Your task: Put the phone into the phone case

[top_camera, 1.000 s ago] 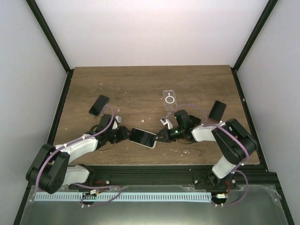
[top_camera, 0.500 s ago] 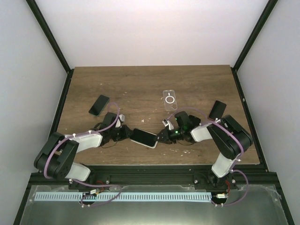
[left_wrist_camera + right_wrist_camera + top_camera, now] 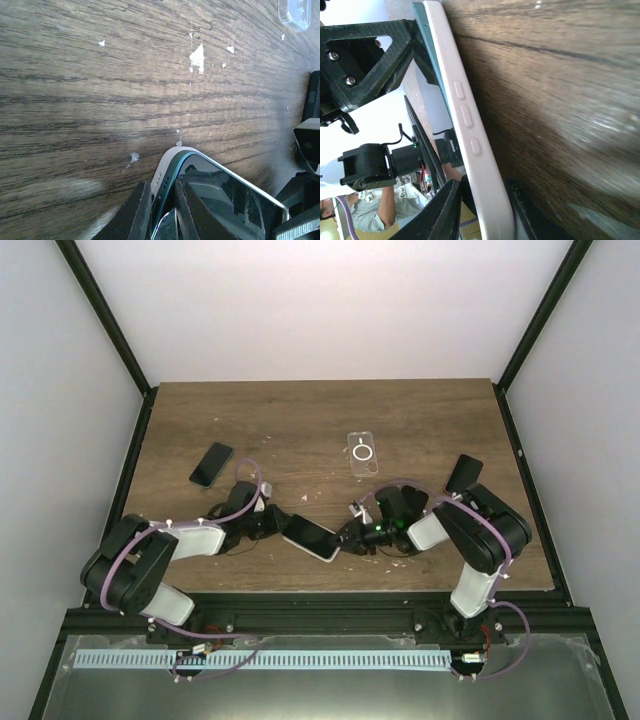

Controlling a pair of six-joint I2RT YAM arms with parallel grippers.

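Wooden table point(image 3: 300, 420) | phone point(image 3: 312, 536) between hands | left hand point(image 3: 162, 202) clenched on one end | right hand point(image 3: 485, 215) straddles other, grip unclear

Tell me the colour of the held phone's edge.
The phone is teal-edged, inside a white case; right wrist view shows best.

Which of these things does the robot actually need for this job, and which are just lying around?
Needed: teal-edged phone and the white case around it, held between left pincer and right pincer.
Lying about: clear case; dark phone at left; dark phone at right; white flecks.
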